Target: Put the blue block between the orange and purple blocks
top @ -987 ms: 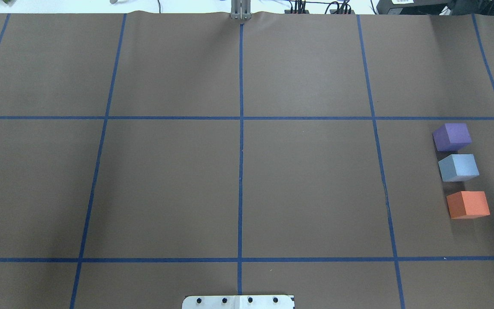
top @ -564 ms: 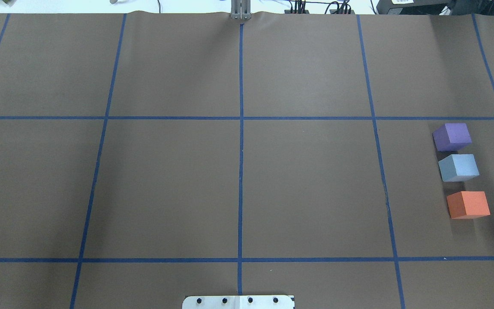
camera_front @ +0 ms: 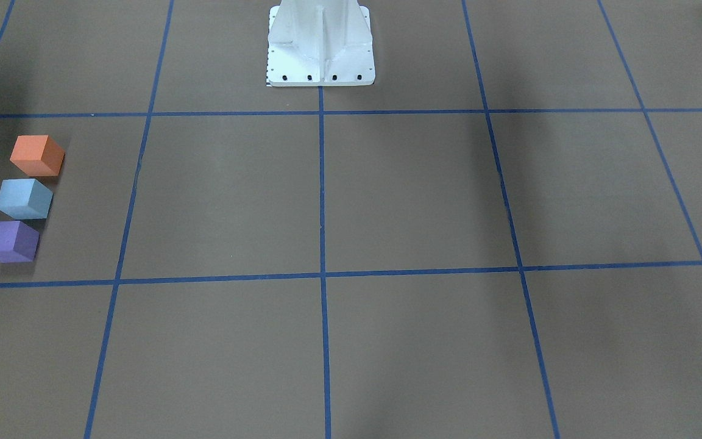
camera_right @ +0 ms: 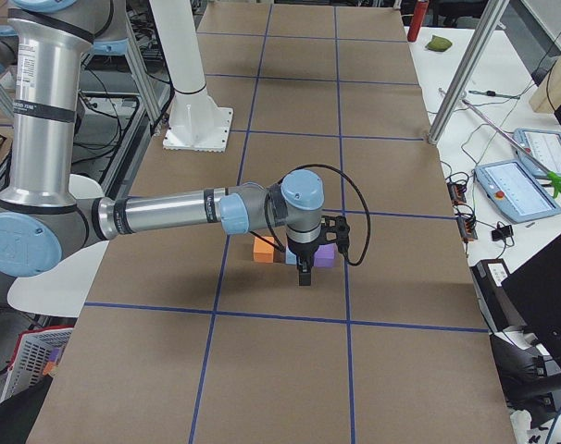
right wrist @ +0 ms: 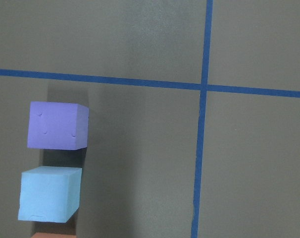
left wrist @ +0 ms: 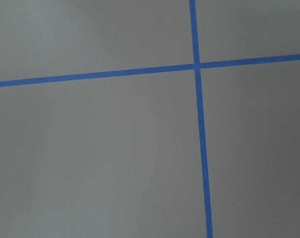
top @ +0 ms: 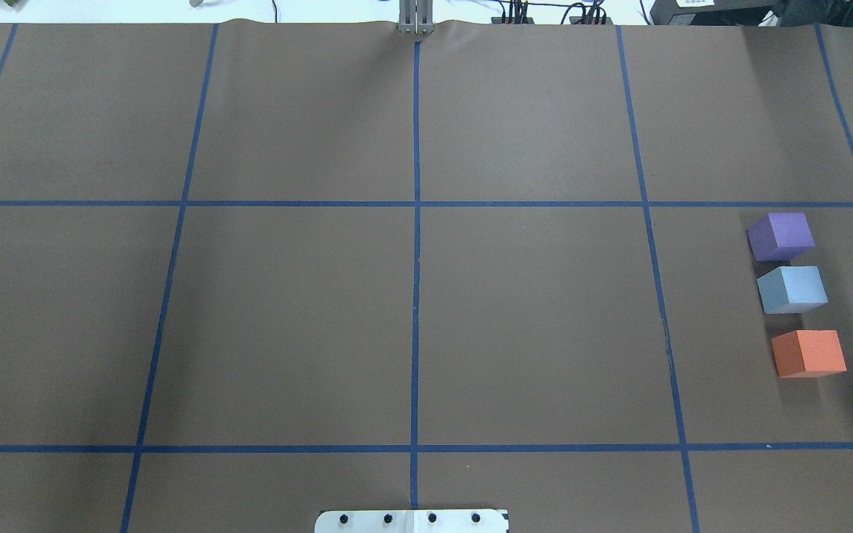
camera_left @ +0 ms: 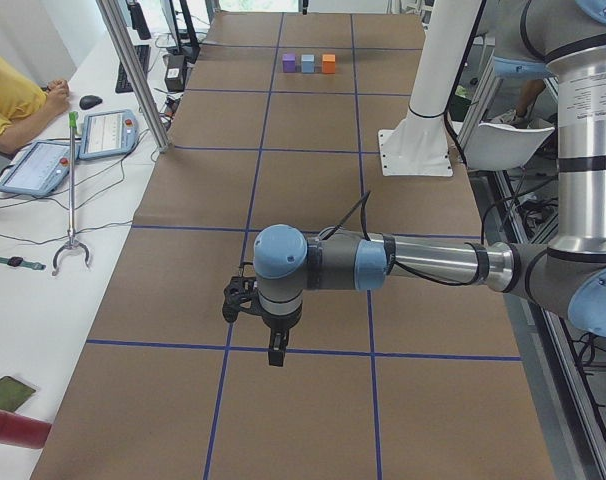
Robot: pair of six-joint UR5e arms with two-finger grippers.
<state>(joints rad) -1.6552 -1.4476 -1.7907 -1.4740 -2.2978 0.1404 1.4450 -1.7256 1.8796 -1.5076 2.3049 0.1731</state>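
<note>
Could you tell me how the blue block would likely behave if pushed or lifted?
The blue block looks like matte foam, so probably light and squashy. Its flat faces suggest sliding, not rolling. The purple block sits close, so a push might bump it.

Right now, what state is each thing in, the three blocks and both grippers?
Blue block: resting flat, unheld, in line between purple and orange.
Purple block: resting flat, unheld, at the line's far end.
Orange block: resting flat, unheld, at the near end, a gap from blue.
Left gripper: far from the blocks; open or shut, cannot tell.
Right gripper: raised near the blocks; open or shut, cannot tell.
</note>
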